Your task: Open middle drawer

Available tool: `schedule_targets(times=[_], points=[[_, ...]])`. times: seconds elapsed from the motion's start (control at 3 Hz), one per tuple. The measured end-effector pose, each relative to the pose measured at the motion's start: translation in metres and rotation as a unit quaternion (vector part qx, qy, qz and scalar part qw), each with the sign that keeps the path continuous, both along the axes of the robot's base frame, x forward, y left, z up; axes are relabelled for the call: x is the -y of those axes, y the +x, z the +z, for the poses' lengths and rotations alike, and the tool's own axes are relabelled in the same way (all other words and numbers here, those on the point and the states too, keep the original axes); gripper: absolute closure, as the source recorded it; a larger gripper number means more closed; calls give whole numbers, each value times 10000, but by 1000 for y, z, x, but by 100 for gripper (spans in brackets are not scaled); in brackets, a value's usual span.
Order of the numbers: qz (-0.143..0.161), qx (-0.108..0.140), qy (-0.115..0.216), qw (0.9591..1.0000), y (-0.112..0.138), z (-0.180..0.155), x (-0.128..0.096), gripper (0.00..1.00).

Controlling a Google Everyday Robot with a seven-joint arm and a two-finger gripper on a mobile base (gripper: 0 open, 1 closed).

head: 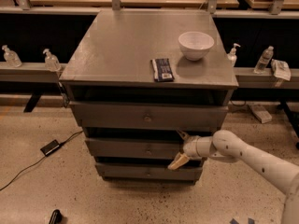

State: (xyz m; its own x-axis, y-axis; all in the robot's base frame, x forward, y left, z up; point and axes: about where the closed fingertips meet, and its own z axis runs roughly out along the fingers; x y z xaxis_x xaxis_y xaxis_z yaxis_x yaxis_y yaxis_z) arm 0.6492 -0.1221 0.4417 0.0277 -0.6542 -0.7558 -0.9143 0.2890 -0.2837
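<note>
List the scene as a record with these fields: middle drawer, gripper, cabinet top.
middle drawer: centre knob not gripped
gripper: open, fingers spread at the drawer's front, right of the knob
cabinet top: white bowl near the right edge, dark packet near the front edge

Matt grey middle drawer (pixel 121 148), smooth plastic claw (pixel 178 149) at its front

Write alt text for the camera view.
A white robot arm's gripper, jaws spread, sits at the right end of the middle drawer of a grey cabinet. A white bowl and a dark packet lie on top.
</note>
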Motion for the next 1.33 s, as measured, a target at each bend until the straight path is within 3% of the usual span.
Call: schedule_targets(times=[0.33,0.67,1.33], points=[[-79,-92,-32,9999,21,-16,5,26],[-68,-233,-81,9997,21,-31,8,49],[-67,-234,-81,9997,20,-21,8,95]])
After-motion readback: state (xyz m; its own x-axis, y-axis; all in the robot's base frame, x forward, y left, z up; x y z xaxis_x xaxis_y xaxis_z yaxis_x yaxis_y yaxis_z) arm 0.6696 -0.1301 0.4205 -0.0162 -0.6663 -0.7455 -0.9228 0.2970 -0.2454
